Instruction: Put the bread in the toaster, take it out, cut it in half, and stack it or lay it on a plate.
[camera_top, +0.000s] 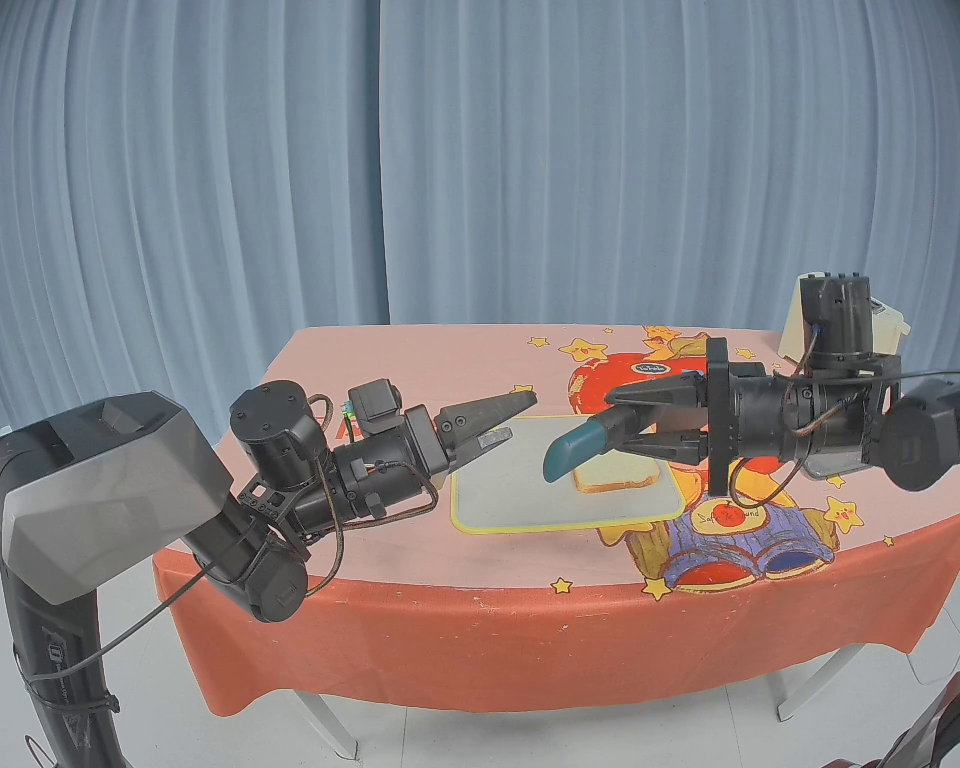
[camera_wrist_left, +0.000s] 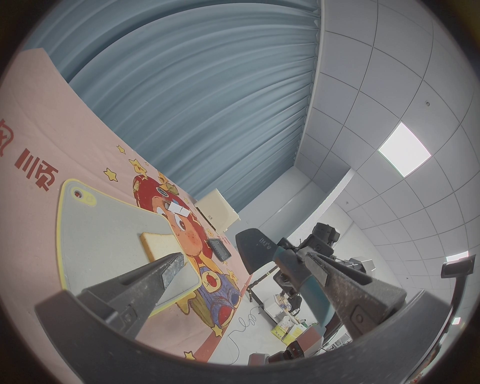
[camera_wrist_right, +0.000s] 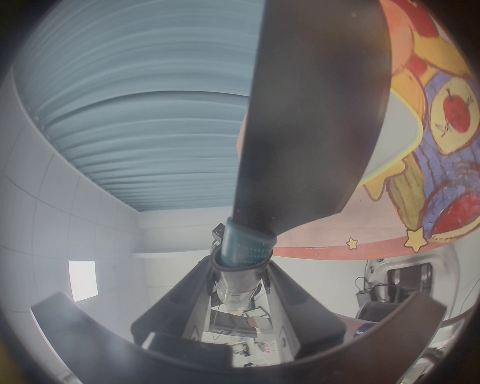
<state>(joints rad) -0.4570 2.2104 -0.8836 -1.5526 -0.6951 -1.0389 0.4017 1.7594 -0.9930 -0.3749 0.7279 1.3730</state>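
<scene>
Knife clamped in my right end effector, bread flat on the cutting board.
In the head view, the bread slice lies right of centre, its longer side running left to right across the frame. The knife's long axis points toward frame left and tips slightly down, with its end above the board just left of the slice. My left end effector hangs released, fingers spread, over the board's left edge. The toaster sits at the counter's far right.
</scene>
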